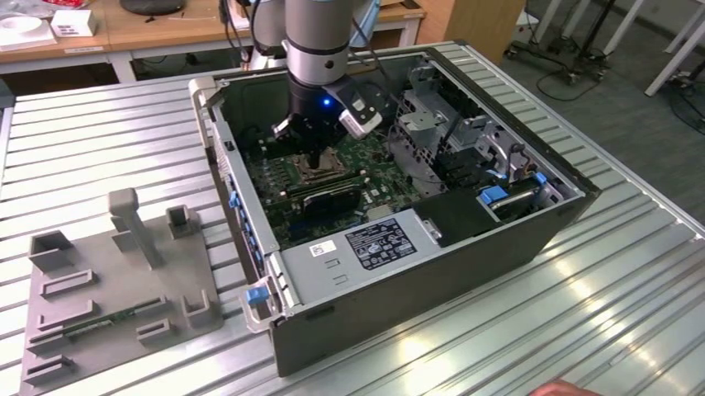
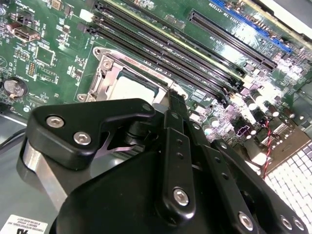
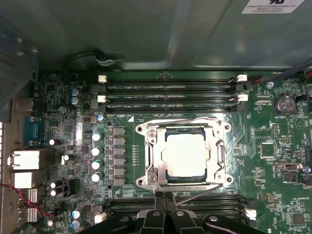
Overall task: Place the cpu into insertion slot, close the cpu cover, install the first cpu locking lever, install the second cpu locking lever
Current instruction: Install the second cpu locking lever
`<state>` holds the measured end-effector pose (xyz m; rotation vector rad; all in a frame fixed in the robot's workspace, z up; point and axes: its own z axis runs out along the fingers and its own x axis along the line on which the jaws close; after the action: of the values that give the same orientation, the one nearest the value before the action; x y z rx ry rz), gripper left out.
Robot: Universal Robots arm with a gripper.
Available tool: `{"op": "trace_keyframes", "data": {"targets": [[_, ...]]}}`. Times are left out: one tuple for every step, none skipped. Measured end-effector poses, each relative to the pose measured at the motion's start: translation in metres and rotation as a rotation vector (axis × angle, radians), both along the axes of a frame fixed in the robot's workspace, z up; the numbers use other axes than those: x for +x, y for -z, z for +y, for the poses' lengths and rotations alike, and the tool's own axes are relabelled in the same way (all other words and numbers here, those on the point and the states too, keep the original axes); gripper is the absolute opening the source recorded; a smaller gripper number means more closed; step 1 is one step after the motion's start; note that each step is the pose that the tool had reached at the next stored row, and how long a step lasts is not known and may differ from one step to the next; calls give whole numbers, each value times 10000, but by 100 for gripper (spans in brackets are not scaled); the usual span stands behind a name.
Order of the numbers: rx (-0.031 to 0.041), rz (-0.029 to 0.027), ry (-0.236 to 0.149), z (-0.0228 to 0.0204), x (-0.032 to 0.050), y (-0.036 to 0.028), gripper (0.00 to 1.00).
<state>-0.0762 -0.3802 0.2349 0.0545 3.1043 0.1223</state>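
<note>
one cpu (image 3: 183, 155) lies under one cpu cover (image 3: 155, 146). on one side of the cpu run two long memory slots (image 3: 168, 87) with four white end clips (image 3: 101, 99); on the opposite side, at least two further slots (image 3: 214, 201). beside the cpu stands one row of four silver-topped capacitors (image 3: 96, 151). farther from the cpu, one coin battery (image 3: 285, 104). one gripper (image 3: 164, 193) with two fingers (image 3: 159, 202). one computer case (image 1: 441, 272), one grey fixture tray (image 1: 111, 280).

No txt legible: white label (image 1: 375, 243) on PSU cover (image 1: 319, 276), sticker (image 3: 273, 6) at case wall (image 3: 146, 34) edge, and board (image 3: 273, 204) silkscreen are all too small to read.
</note>
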Motion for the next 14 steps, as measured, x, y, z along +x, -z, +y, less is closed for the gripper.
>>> {"op": "trace_keyframes", "data": {"targets": [[0, 0, 0, 0, -2, 12, 11], [-1, 0, 0, 0, -4, 25, 11], [0, 0, 0, 0, -5, 37, 11], [1, 0, -1, 0, -6, 49, 11], [1, -1, 0, 0, -7, 61, 11], [0, 0, 0, 0, -8, 72, 11], [0, 1, 0, 0, -8, 82, 11], [0, 1, 0, 0, -8, 91, 11], [0, 2, 0, 0, -9, 100, 11], [0, 2, 0, 0, -9, 110, 11], [0, 2, 0, 0, -10, 119, 11], [0, 3, 0, 0, -10, 128, 11], [0, 3, 0, 0, -11, 135, 11], [0, 3, 1, 0, -13, 141, 11]]}}
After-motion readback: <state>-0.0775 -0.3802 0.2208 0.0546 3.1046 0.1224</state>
